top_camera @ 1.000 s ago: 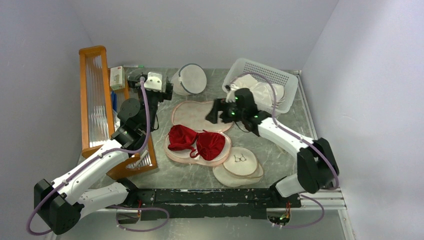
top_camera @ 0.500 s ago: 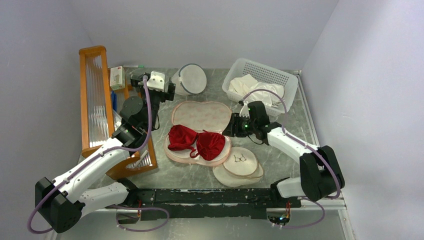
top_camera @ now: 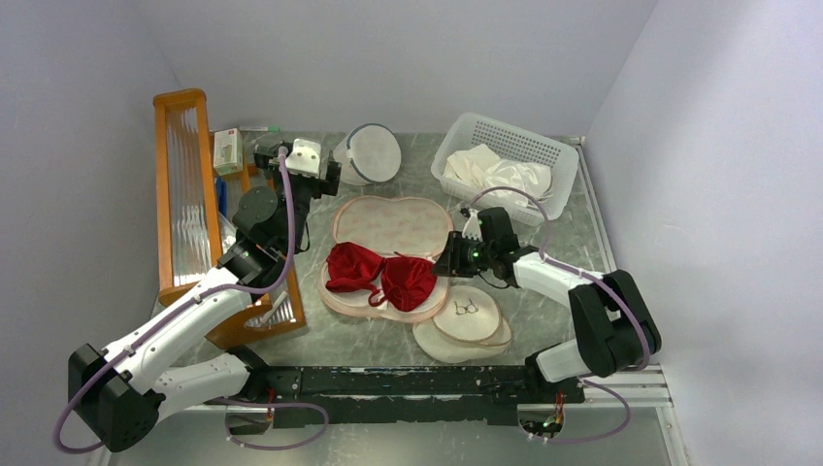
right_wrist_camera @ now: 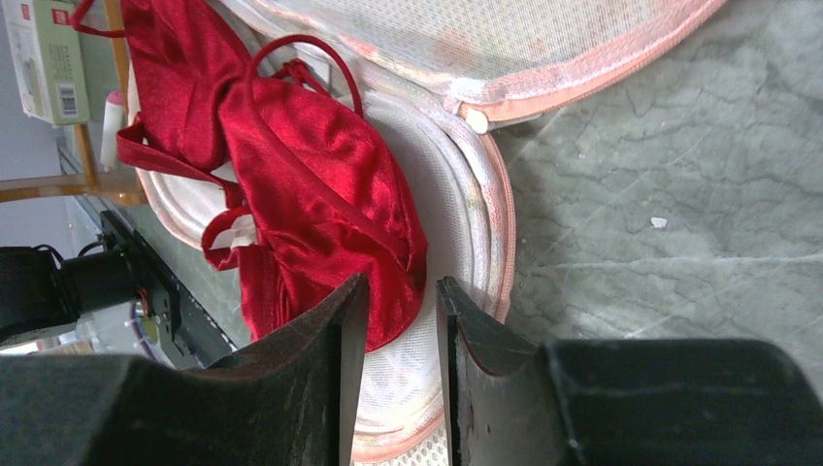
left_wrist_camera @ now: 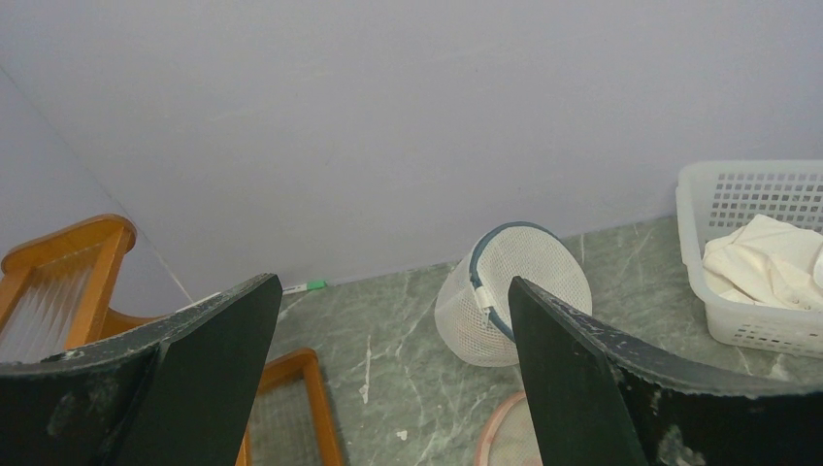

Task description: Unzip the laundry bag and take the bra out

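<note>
**Item 1, laundry bag** (top_camera: 388, 221): lies unzipped at mid-tabletop (top_camera: 369, 338). Its upper flap is folded back toward the far wall with the pale lining up, and pink trim runs around both lobes.

**Item 2, bra** (top_camera: 380, 272): deep red, resting on the bag's near half inside the trim line. Both cups are bunched and the straps lie loose.

**Item 3, right end effector** (right_wrist_camera: 400, 291): sits low at the bra's right cup, jaws narrowed to a slim gap with the cup's edge showing in it. You cannot tell whether the fabric is pinched.

**Item 4, left end effector** (left_wrist_camera: 393, 291): spread wide and holding nothing. It is raised beside the wooden rack (top_camera: 184, 194), facing the white mesh dome bag (left_wrist_camera: 514, 291).

**Item 5, round cream pouch** (top_camera: 466, 316): just beside the bag's near half, on your right.

**Item 6, basket** (top_camera: 543, 146): far right, with a white cloth (top_camera: 500, 173) inside.
</note>
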